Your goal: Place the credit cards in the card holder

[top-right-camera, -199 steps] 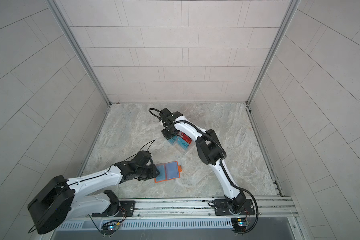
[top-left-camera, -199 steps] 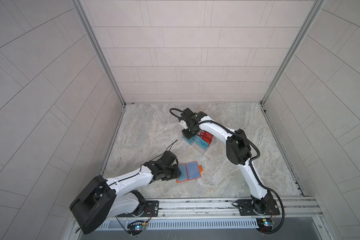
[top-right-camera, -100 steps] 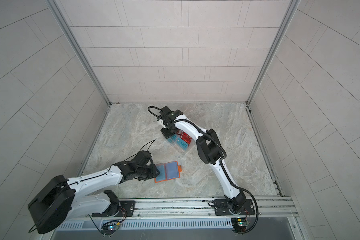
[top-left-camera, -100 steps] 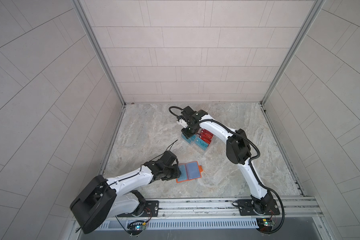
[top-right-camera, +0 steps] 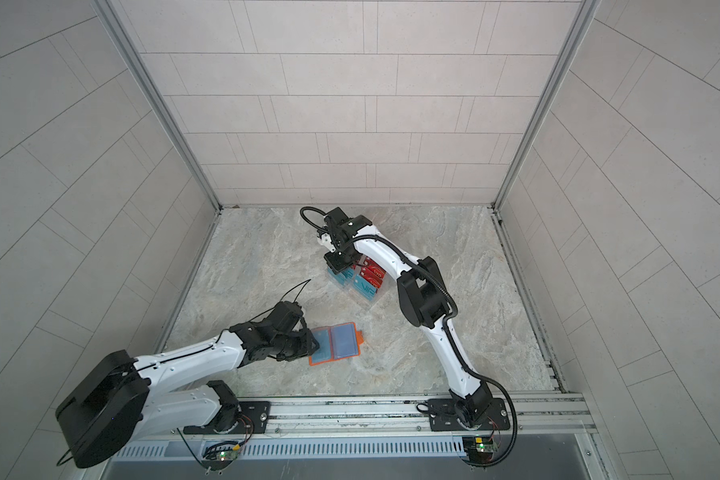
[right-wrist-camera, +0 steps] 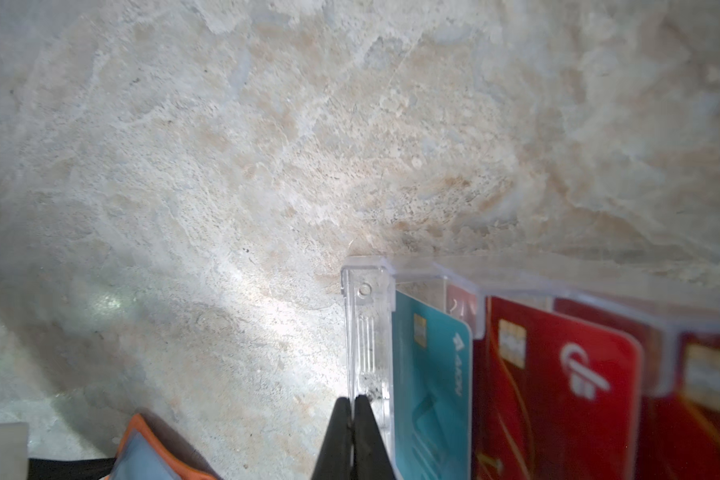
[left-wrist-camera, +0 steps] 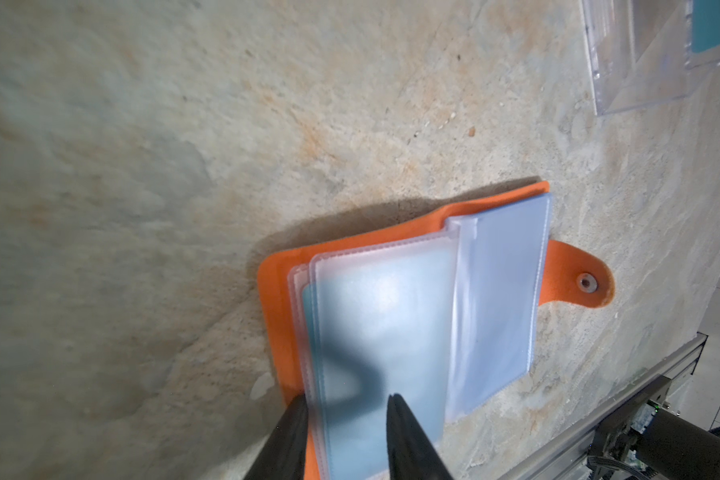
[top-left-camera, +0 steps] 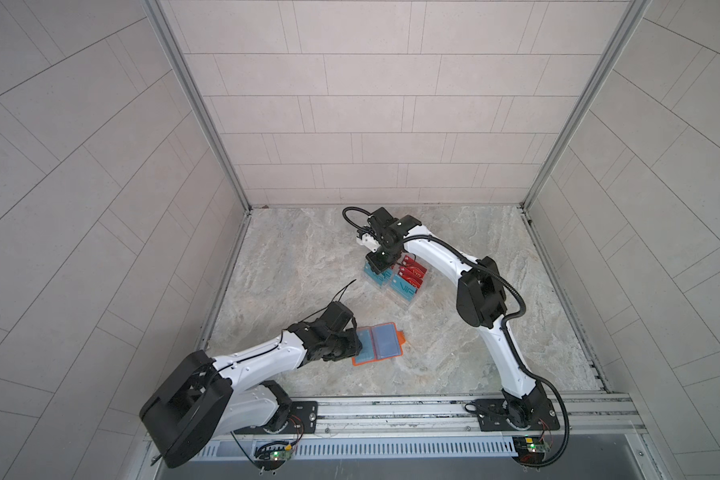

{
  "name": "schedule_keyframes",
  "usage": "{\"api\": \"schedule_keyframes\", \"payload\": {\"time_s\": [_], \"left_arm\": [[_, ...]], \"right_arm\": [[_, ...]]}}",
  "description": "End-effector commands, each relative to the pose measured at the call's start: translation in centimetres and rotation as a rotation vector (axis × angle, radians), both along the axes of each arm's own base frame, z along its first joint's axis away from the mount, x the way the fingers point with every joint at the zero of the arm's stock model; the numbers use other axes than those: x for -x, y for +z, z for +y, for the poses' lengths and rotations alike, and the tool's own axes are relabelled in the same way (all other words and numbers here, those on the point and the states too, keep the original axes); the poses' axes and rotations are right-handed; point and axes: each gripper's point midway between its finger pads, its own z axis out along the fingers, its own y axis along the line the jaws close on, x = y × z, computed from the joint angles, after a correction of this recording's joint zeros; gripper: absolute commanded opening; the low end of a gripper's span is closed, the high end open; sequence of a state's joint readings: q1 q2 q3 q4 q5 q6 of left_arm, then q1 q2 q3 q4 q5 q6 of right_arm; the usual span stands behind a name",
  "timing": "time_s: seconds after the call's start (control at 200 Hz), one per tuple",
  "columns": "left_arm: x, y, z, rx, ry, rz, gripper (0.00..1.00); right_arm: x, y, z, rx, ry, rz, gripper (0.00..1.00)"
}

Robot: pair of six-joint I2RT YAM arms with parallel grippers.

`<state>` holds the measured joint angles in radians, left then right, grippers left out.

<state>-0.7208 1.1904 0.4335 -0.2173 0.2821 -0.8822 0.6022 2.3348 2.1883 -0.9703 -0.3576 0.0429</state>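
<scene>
cards (top-left-camera: 408, 277) stand in clear rack (right-wrist-camera: 366, 332), far from me | holder (top-left-camera: 378, 343) lies open, near | left claw (left-wrist-camera: 345, 411) open over its sleeves | right claw (right-wrist-camera: 352, 409) clenched empty beside rack | I should reopen over a teal card's edge, lift straight

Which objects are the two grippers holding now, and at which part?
The left gripper is open over a clear sleeve at the outer edge of the open card holder. The right gripper is shut beside the acrylic rack, holding nothing.

Card holder (right-wrist-camera: 142, 453) cut off; rightmost card (right-wrist-camera: 711, 386) blurred.
</scene>
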Motion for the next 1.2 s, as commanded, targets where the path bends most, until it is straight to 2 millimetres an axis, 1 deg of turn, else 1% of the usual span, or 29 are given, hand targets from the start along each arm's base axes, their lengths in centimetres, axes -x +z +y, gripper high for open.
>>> {"api": "schedule_keyframes", "payload": {"time_s": [0.0, 0.075, 0.195, 0.335, 0.456, 0.541, 0.601, 0.696, 0.751, 0.861, 0.966, 1.106, 1.196], "left_arm": [[0.0, 0.1, 0.5, -0.024, 0.010, -0.010, 0.36], [0.0, 0.1, 0.5, -0.025, 0.010, -0.010, 0.36], [0.1, 0.2, 0.6, -0.028, 0.011, -0.007, 0.36], [0.0, 0.3, 0.6, -0.030, 0.013, -0.009, 0.36], [-0.1, 0.6, 0.8, -0.036, 0.017, -0.019, 0.36], [-0.2, 0.8, 0.8, -0.039, 0.013, -0.025, 0.36], [-0.2, 0.8, 0.9, -0.046, 0.008, -0.028, 0.36], [-0.3, 0.9, 0.9, -0.051, 0.008, -0.029, 0.36], [-0.3, 0.8, 0.9, -0.055, 0.008, -0.029, 0.35], [-0.3, 0.6, 0.9, -0.060, 0.005, -0.023, 0.34], [-0.2, 0.3, 1.0, -0.068, 0.006, -0.017, 0.34], [-0.1, 0.0, 1.1, -0.079, 0.003, -0.008, 0.31], [0.0, -0.3, 1.2, -0.084, 0.006, -0.001, 0.29]], "right_arm": [[0.4, 5.7, 0.2, -0.098, 0.006, -0.057, 0.00], [0.6, 6.7, 0.4, -0.133, 0.004, -0.066, 0.00], [1.2, 7.8, 0.4, -0.178, -0.009, -0.043, 0.00], [2.7, 8.3, 0.2, -0.260, -0.038, 0.017, 0.00], [4.7, 8.4, 0.0, -0.374, -0.086, 0.093, 0.00], [6.4, 8.5, -0.2, -0.454, -0.112, 0.136, 0.00], [8.0, 8.3, -0.2, -0.497, -0.114, 0.184, 0.00], [10.4, 6.8, -0.4, -0.543, -0.134, 0.286, 0.00], [12.0, 5.5, -0.6, -0.533, -0.142, 0.327, 0.00], [14.8, 3.5, -0.7, -0.542, -0.154, 0.391, 0.00], [17.5, 1.7, -0.9, -0.516, -0.158, 0.452, 0.00], [20.0, 0.3, -0.6, -0.531, -0.165, 0.509, 0.00], [21.0, -0.2, -0.7, -0.520, -0.162, 0.524, 0.00]]}}
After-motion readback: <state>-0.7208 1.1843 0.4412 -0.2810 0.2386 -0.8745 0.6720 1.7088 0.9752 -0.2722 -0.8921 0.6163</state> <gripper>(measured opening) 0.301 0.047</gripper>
